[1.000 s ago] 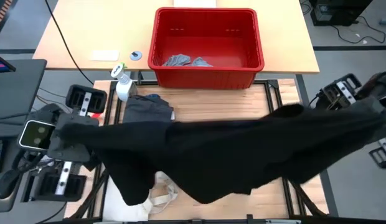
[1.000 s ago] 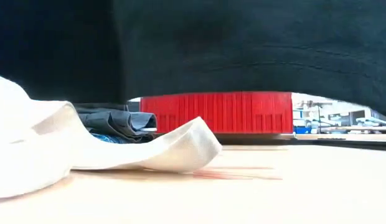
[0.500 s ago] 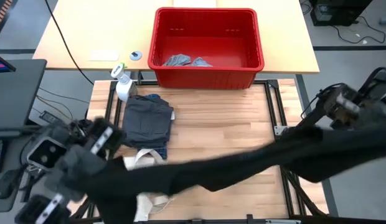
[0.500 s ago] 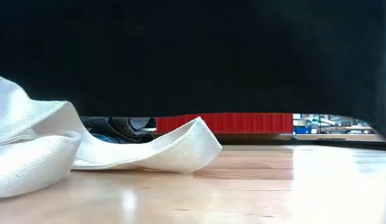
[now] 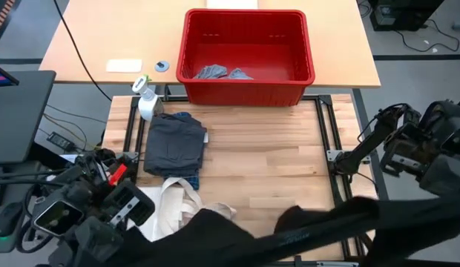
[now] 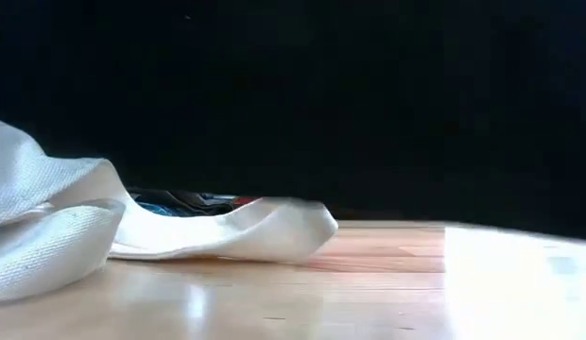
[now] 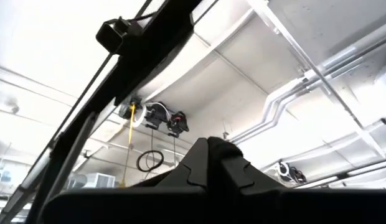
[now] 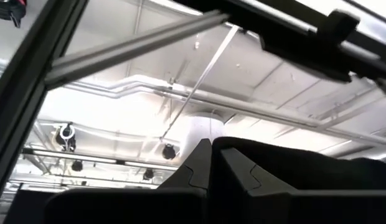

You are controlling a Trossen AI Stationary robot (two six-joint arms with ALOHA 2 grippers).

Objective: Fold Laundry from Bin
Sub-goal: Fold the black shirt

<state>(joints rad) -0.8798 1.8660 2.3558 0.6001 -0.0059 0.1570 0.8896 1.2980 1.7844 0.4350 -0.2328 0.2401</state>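
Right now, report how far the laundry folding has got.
Done: a dark grey folded piece lies on the table. In hand: the left gripper and right gripper, both shut, stretch a big black garment between them. Left: light grey pieces wait in the red bin.

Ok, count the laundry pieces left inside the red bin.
2: two light grey pieces lie side by side on the floor of the bin, toward its near wall. More may be hidden beneath.

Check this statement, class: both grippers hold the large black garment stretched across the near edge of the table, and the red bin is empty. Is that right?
Not quite. The red bin is not empty: the high view shows light grey pieces lying in it. The rest stands: the large black garment spans the near edge.
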